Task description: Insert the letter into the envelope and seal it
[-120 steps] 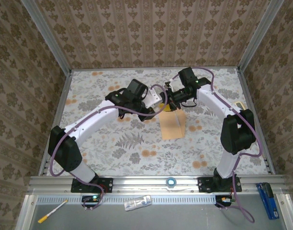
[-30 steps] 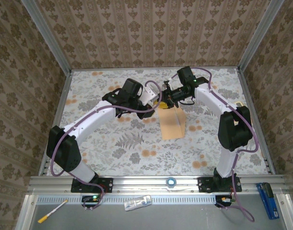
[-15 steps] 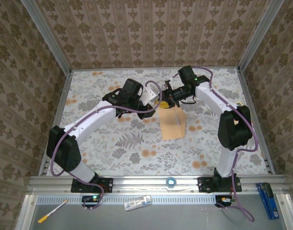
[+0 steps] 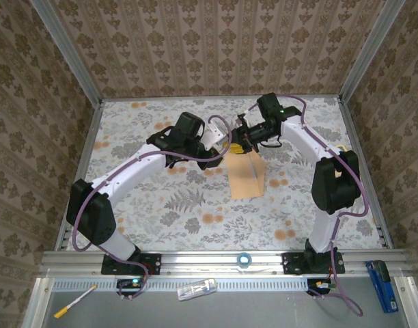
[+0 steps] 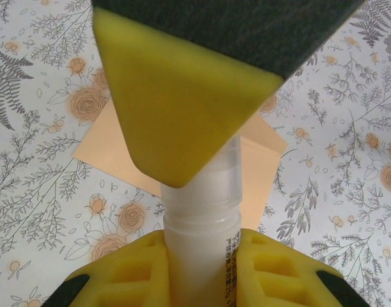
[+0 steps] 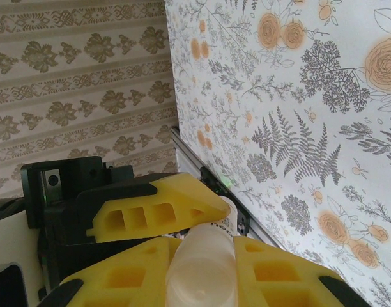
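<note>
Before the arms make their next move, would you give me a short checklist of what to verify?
1. Left claw shut on the tube: ok.
2. Right claw gripping the same tube: ok.
3. Tube's cap off: cannot tell.
4. Envelope on the table, beneath the claws: ok.
5. Letter inside the envelope: cannot tell.
</note>
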Controlling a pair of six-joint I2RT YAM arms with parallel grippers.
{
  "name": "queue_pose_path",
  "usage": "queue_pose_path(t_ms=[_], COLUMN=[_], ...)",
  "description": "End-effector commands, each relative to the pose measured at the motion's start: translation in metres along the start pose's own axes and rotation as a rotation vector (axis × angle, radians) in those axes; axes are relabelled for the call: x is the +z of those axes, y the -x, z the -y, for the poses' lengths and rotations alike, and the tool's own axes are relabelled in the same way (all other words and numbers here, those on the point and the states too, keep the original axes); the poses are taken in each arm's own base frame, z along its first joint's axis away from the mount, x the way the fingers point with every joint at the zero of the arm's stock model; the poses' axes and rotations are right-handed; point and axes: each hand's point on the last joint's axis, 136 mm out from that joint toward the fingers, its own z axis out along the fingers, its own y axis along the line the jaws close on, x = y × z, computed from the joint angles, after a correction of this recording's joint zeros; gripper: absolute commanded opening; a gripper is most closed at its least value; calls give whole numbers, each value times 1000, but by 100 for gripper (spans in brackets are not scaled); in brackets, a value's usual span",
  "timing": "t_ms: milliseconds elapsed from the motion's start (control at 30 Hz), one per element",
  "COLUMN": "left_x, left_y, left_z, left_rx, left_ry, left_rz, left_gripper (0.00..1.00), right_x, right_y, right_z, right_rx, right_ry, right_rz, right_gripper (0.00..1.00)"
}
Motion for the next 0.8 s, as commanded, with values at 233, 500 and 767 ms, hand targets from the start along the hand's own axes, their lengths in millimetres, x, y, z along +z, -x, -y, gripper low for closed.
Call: queue_pose_path(t_ms=[233, 500, 767], left_x=[2, 1, 2], left_y=[-59, -57, -56], left_z=[14, 11, 11], left_rx=[-73, -71, -68], left_ry=[-64, -52, -49], left_rz=[-204, -201, -197], left_gripper=[0, 0, 0], right_x=[-43, -54, -84], right_y=[32, 33, 29], right_z=[5, 19, 76], right_rx=[-36, -29, 21], right_ry=[-34, -127, -467], right_rz=[142, 171, 265], right_gripper=[26, 26, 27])
